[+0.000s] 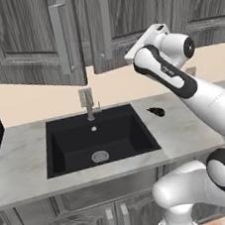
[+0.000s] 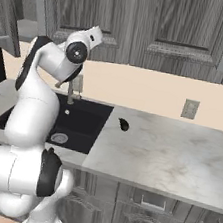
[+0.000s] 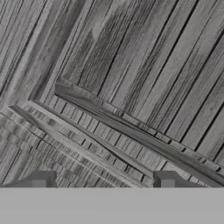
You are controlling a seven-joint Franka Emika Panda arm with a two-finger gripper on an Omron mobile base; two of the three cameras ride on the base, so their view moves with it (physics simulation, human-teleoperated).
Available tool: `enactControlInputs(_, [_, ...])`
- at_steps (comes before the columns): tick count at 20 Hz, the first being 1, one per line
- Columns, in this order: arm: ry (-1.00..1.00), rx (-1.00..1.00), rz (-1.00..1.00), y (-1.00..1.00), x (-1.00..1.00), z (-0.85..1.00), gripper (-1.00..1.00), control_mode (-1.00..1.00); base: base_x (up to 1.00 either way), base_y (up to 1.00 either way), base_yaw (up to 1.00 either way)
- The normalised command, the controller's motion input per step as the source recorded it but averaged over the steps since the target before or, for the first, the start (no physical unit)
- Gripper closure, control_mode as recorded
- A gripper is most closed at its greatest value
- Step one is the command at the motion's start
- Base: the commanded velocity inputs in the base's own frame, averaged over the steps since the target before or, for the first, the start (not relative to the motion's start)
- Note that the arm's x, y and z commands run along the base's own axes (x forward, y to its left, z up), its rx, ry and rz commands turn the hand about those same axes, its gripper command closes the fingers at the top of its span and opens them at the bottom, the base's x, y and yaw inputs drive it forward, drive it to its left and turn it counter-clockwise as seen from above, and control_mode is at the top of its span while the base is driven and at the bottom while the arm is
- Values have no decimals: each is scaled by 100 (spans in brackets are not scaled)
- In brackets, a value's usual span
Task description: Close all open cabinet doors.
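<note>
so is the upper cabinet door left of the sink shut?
Open: the dark grey wood-grain door swings out, its lower edge hanging below its neighbour's.

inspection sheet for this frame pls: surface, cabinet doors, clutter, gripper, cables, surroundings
Surface: grey marble counter with black sink and faucet.
Job's things: left upper door hangs out from the row, ajar; right upper door looks slightly ajar too.
Clutter: small dark object on the counter right of the sink.
Gripper: gripper close against a door panel, fingertips apart.
Cables: nothing seen.
Surroundings: wall outlet, lower cabinets.
</note>
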Motion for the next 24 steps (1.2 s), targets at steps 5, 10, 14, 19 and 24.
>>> enactControlInputs(5, [8, -5, 0, 43, 84, -9, -100, -100, 0, 0, 0])
enactControlInputs(10, [8, -8, 0, 23, 55, -33, -100, -100, 0, 0, 0])
enactControlInputs(14, [3, -6, 0, 45, -36, -53, -100, -100, 0, 0, 0])
enactControlInputs(19, [-4, -14, -2, 79, -100, -24, -100, -100, 0, 0, 0])
enactControlInputs(24, [-3, -15, -7, 45, -100, 24, -100, -100, 0, 0, 0])
